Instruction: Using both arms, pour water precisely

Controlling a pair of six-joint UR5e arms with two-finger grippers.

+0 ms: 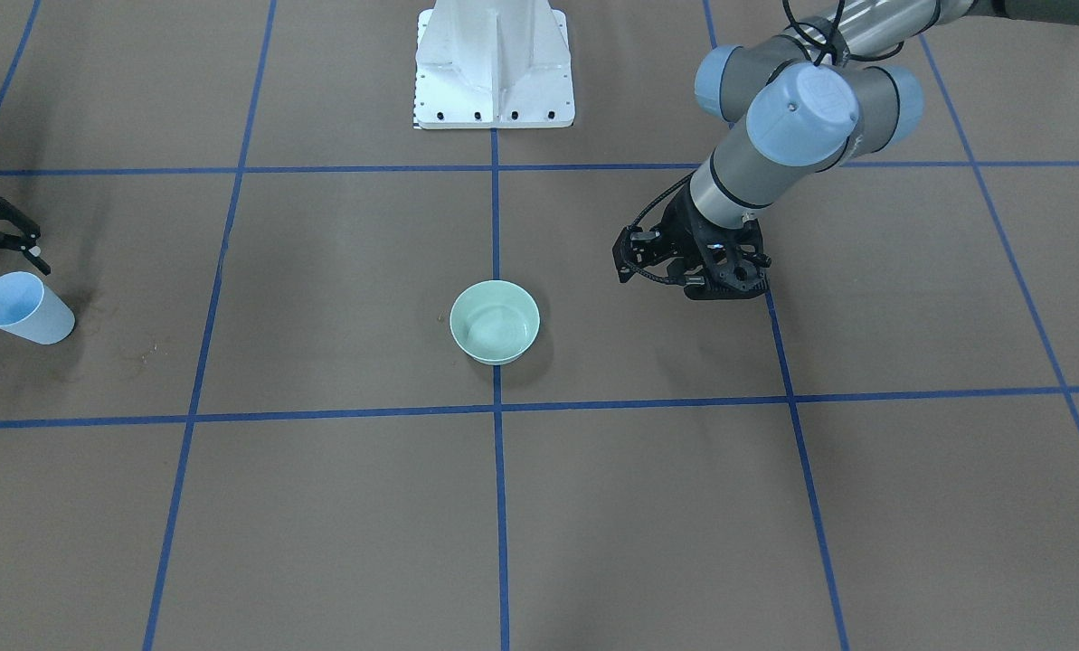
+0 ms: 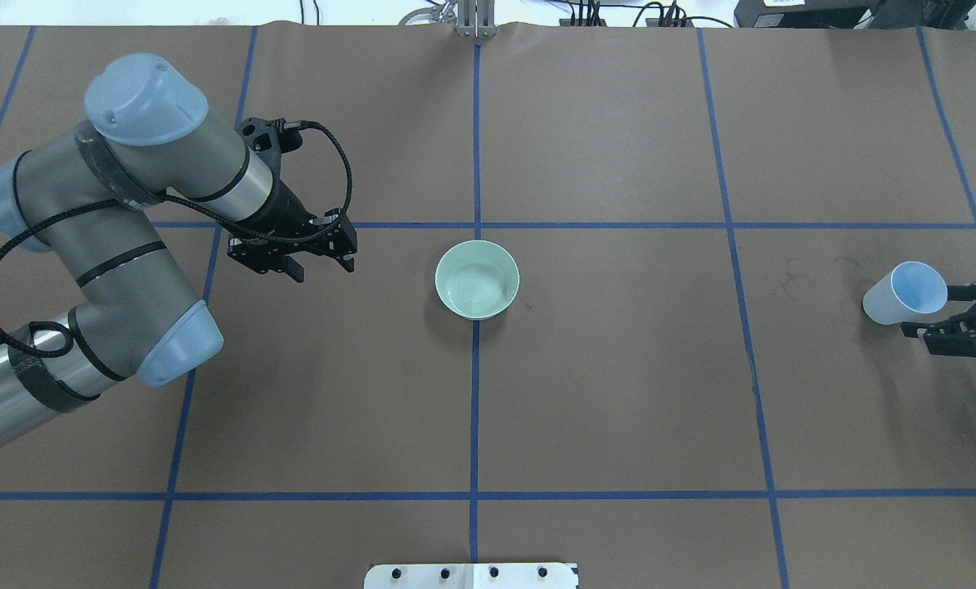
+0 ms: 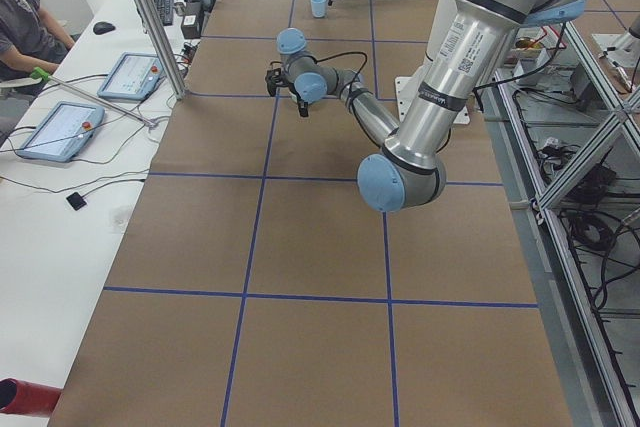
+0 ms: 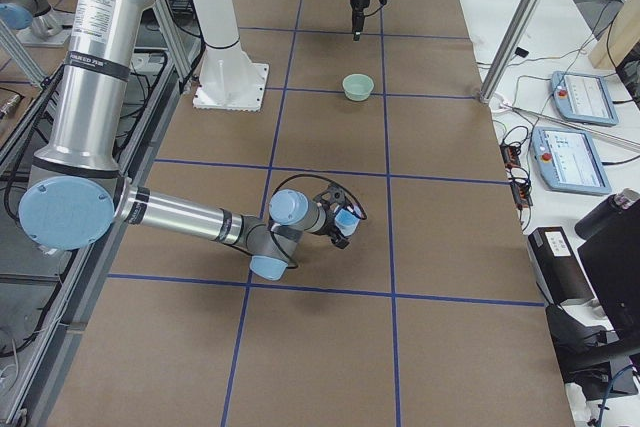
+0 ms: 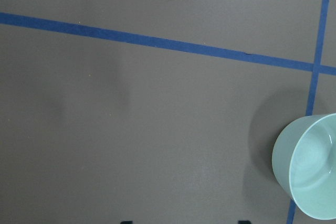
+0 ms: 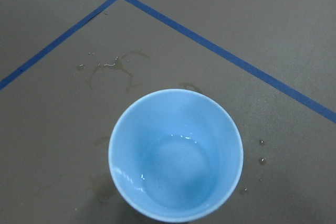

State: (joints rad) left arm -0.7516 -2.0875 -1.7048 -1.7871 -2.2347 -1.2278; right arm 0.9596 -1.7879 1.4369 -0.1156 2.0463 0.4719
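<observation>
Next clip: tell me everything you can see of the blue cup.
The blue cup is a light-blue, smooth, plastic-looking tumbler that tapers toward its base, open-topped, with no handle. It seems to stand upright on the brown table cover at the robot's far right, amid faint wet marks. A little clear water glints at its bottom. The right gripper seems to flank it; whether it grips cannot be told.

Left arm (image 2: 128, 286) & right arm (image 4: 180, 215) look alike: grey/silver tube segs, light-blue round joint caps (image 2: 146, 98), black bands at the seams. Braided black cable (image 2: 342, 168) loops along each. Printed label (image 3: 466, 62) on the big silver tube. Left gripper (image 2: 321, 268) & right gripper (image 2: 927, 308) are black, open-framed. White ribbed pedestal base (image 1: 494, 68), dark bolt spots along its edge.
</observation>
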